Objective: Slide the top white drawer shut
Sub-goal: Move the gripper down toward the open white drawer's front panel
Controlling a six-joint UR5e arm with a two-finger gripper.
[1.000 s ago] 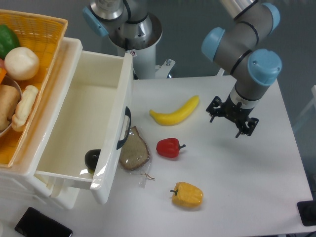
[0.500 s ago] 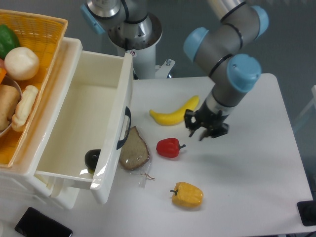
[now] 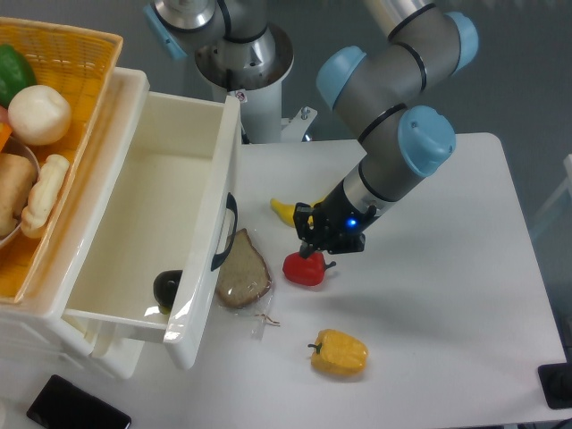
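I see the gripper (image 3: 315,247) poised directly over the red pepper (image 3: 304,268), its dark fingers pointing down; whether the jaws are open or closed I cannot tell from this angle, and I see nothing held. Taking the red pepper as landmark: the banana (image 3: 288,211) lies just behind it, mostly hidden by the wrist; the slice of bread (image 3: 241,271) in clear wrap sits just to its left, touching the drawer front; the yellow pepper (image 3: 339,352) lies nearer the camera. The top white drawer (image 3: 161,214) stands pulled far out, left of the red pepper, black handle (image 3: 225,232) facing it. Inside, a dark round object (image 3: 166,287) rests in the front corner. Farther left, the yellow wicker basket (image 3: 76,98) on the cabinet holds assorted foods.
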